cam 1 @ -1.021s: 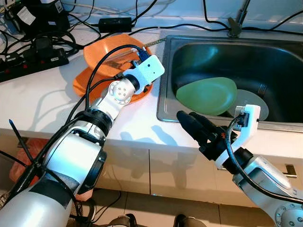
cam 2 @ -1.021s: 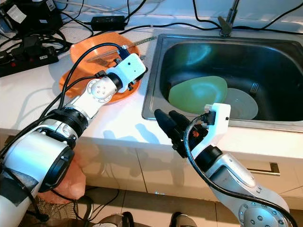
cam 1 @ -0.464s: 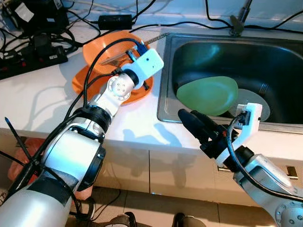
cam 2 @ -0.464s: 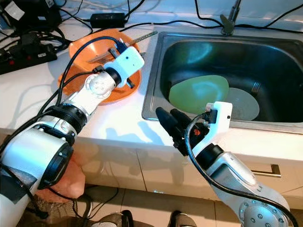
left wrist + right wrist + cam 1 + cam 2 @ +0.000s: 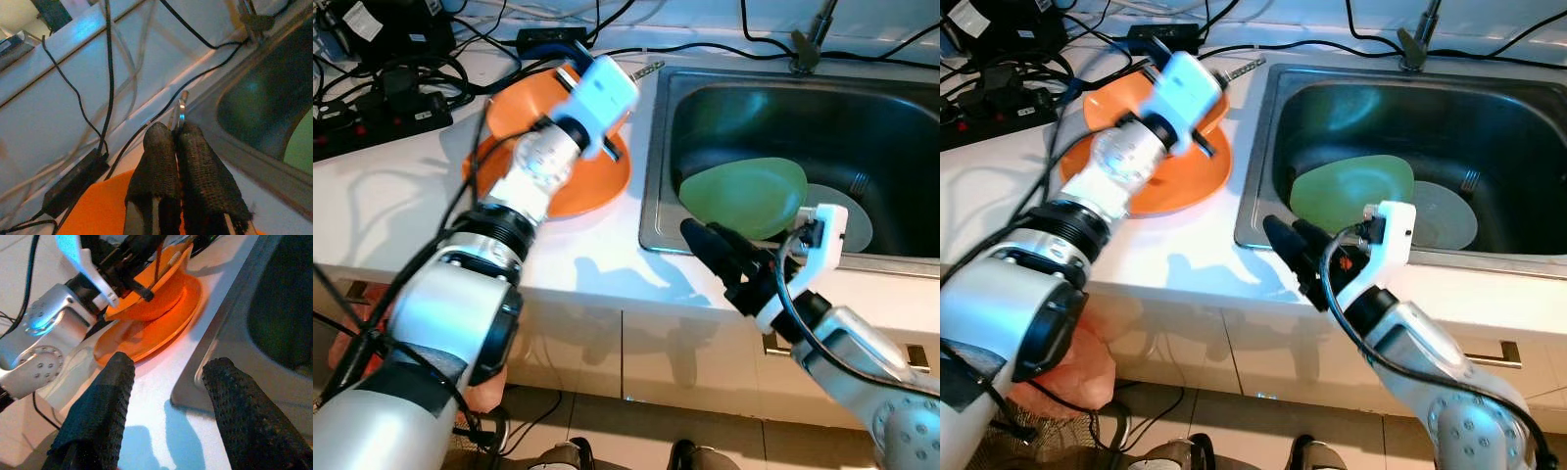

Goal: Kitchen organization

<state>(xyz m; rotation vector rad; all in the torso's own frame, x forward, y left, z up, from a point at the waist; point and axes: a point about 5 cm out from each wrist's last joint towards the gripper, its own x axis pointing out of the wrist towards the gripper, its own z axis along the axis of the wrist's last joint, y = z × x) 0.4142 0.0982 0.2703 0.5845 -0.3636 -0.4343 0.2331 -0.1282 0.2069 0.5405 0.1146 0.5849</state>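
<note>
Above the orange bowl (image 5: 1190,117), the left tool (image 5: 178,134) is clamped on a utensil (image 5: 180,108); the right tool (image 5: 168,382) gapes.

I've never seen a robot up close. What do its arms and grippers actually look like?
Both arms are silver metal with black joint rings and loose black cables running along them. Each wrist carries a white plastic block. The left gripper and right gripper each have two long black fingers with a rough, grainy texture.

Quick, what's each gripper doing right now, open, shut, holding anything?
Left gripper: shut on a thin metal utensil, above the orange bowl.
Right gripper: open, holding nothing, at the counter edge beside the sink.
</note>
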